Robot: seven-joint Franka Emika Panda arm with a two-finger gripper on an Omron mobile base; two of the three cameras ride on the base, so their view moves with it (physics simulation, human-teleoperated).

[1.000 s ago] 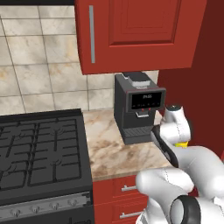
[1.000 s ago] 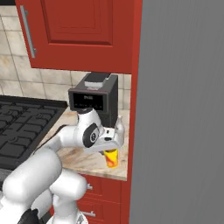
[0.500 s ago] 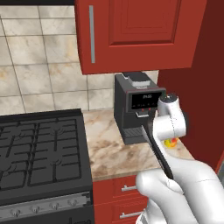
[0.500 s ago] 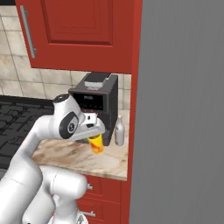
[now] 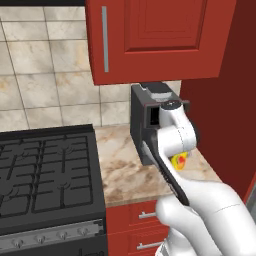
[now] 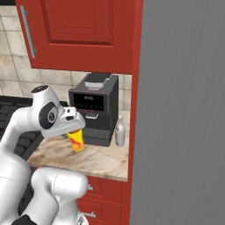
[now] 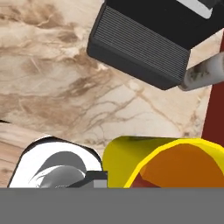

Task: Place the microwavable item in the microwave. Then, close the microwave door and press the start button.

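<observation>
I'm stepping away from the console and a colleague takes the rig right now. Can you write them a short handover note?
Gripper: jaws shut on the yellow cup, held just above the marble counter, in front of the black coffee machine; the pale bottle stands to its right.
Done: cup picked up.
Left: carry it to the microwave, set it inside, close the door, press start.

Tight corner beside the coffee machine (image 6: 94,112)

We see open counter (image 5: 125,172) left of it; a bottle (image 6: 120,132) and red wall (image 5: 227,115) crowd its right.
</observation>
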